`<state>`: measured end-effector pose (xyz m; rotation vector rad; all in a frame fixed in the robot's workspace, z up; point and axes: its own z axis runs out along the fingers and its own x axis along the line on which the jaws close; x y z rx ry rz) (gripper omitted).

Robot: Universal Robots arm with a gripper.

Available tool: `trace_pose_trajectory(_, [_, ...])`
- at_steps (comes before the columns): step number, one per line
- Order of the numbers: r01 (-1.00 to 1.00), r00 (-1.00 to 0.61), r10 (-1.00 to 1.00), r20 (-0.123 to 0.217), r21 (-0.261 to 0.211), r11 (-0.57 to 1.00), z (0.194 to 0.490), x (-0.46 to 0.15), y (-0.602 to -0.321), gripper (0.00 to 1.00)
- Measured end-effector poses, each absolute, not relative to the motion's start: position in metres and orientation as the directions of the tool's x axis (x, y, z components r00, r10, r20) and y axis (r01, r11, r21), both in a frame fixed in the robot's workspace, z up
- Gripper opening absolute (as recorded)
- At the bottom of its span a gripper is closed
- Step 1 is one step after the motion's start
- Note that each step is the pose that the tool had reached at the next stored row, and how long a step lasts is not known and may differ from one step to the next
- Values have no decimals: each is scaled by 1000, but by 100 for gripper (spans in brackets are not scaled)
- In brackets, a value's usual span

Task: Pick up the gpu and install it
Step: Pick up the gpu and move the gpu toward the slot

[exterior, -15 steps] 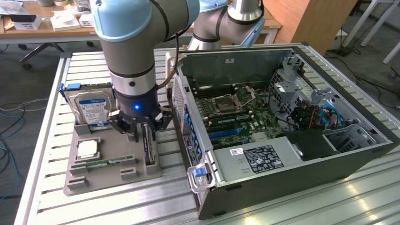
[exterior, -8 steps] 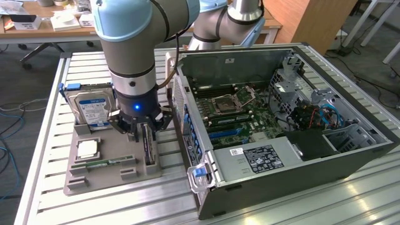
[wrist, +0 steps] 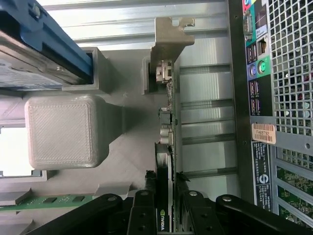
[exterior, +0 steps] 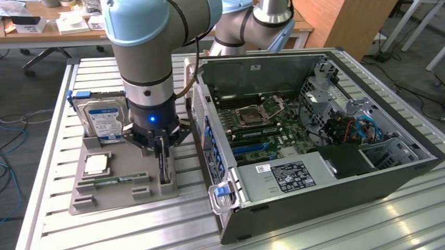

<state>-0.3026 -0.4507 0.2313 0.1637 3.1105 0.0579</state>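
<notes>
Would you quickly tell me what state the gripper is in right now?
Gripper: jaws closed on the upright gpu.

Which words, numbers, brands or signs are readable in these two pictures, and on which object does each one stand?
"FH99T92", some characters uncertain: pale sticker on the computer case rear panel.
Logo mark on the gpu: "NVIDIA".
Blue-white label of the hard drive: too small to read.
Black-and-white label inside the case: too small to read.
</notes>
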Motion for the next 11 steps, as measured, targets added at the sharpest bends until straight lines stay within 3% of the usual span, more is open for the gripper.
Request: trace_pose_trajectory(11, [95, -995, 96, -24, 39, 995, 231, -298, -451, 26])
